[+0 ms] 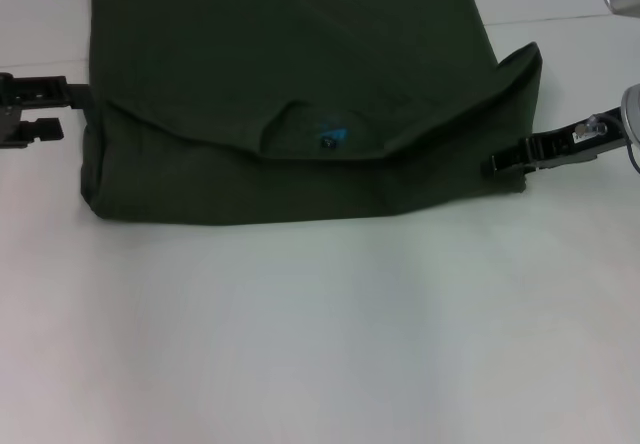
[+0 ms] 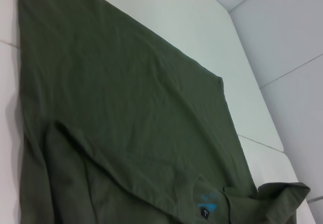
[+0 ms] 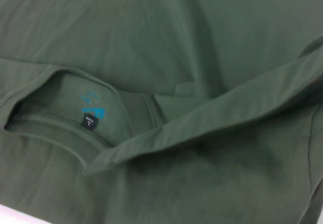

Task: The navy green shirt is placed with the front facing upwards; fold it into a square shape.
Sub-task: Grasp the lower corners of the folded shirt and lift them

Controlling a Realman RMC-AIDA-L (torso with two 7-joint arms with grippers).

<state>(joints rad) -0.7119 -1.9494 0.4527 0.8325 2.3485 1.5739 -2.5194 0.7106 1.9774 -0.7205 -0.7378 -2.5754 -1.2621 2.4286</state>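
I read the navy green shirt [image 1: 300,114] mid-table as partly folded, near edge in front of the open collar, not yet square; left gripper [image 1: 45,109] and right gripper [image 1: 525,154] flank it, finger state unclear.

The shirt [image 1: 300,84] is soft matt cloth, dark olive, lightly creased, with a small black label [image 3: 89,121] inside the collar. The table [image 1: 320,334] looks smooth, white and faintly shiny. Both grippers look like black plastic.
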